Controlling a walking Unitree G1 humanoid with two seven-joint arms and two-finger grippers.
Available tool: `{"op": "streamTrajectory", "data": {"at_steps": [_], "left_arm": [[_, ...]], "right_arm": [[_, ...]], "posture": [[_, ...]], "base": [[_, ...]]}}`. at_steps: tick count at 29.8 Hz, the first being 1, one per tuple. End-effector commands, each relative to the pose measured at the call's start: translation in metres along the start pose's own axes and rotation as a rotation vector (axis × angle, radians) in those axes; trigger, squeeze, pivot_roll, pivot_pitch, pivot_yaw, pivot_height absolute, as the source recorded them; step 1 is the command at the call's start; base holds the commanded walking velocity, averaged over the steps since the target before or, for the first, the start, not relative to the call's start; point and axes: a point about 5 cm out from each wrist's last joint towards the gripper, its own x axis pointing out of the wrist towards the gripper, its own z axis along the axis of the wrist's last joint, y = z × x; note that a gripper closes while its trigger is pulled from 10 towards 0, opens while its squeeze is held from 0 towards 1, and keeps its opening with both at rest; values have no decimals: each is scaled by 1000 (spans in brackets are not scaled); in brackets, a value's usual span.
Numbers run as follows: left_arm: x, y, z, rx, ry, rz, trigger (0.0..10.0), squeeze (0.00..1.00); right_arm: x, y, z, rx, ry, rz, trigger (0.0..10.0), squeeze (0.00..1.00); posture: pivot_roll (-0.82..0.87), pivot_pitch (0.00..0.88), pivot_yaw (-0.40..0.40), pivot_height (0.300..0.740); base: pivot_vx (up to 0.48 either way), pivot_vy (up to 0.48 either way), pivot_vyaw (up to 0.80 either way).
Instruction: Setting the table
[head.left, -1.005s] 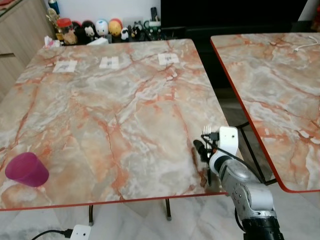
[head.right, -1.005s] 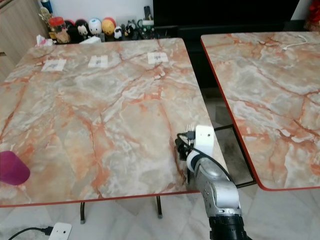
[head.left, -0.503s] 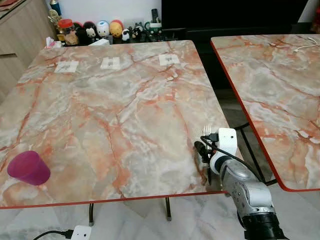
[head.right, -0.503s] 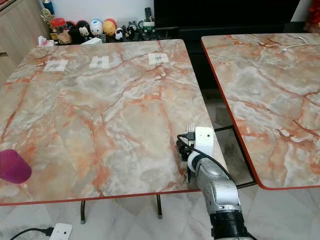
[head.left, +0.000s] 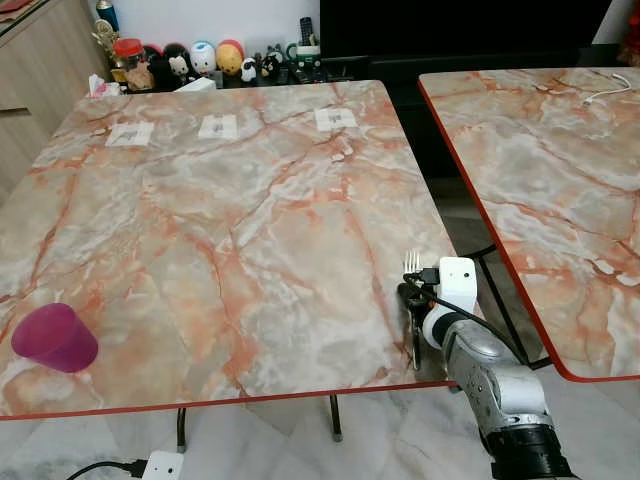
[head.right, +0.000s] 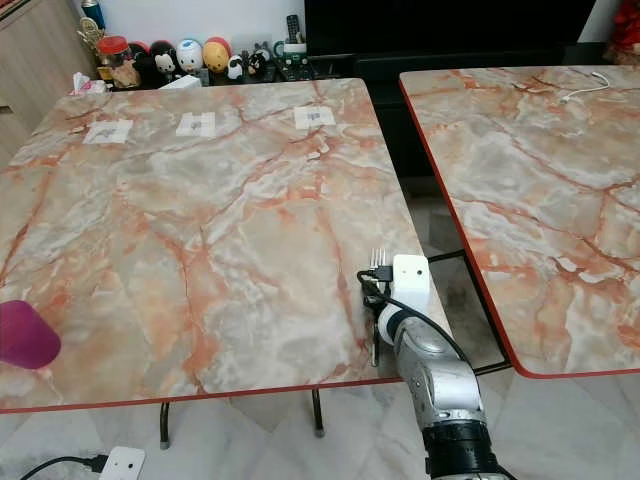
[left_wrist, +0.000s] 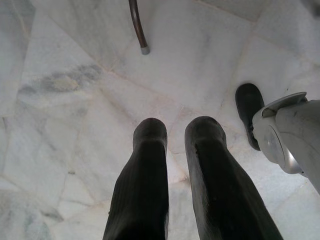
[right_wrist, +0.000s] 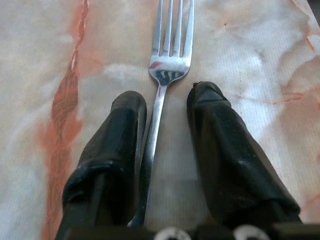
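- The right gripper (right_wrist: 165, 107) is seen at the near right corner of the marble table (head.left: 230, 230), held low over the top, its two black fingers (right_wrist: 120, 145) spread apart with a gap on one side of the metal.
- A fork (right_wrist: 167, 60) lies flat between those fingers, tines pointing away from the robot toward the far edge; its handle touches one finger and stands clear of the other, so it is judged to be not yet grasped but about to be, laid parallel to the table's right edge as a place setting would ask.
- The left gripper (left_wrist: 172, 155) hangs idle over the pale floor, its fingers slightly parted and nothing held between them.
- A magenta cup (head.left: 55, 338) is set near the front left corner, well apart from the fork.
- Farther off, three small paper labels (head.left: 218, 126) are laid in a row near the far edge, perhaps marking places.
- Beyond the table, a row of figurines (head.left: 205, 58) is lined up against the wall.
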Motion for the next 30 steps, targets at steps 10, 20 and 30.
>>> {"op": "streamTrajectory", "data": {"at_steps": [10, 20, 30], "left_arm": [[-2, 0, -10, 11, 39, -4, 10000, 0], [-2, 0, -10, 18, 39, -6, 10000, 0], [-1, 0, -5, 13, 23, 2, 10000, 0]], "right_arm": [[3, 7, -12, -16, 48, 47, 0, 0], [3, 7, -13, -51, 42, 49, 0, 0], [-12, -2, 25, -36, -313, -22, 10000, 0]], "posture": [[-56, 75, 14, 740], [-54, 58, 17, 740], [-68, 77, 19, 740]], "base": [[0, 0, 0], [0, 0, 0], [0, 0, 0]]}}
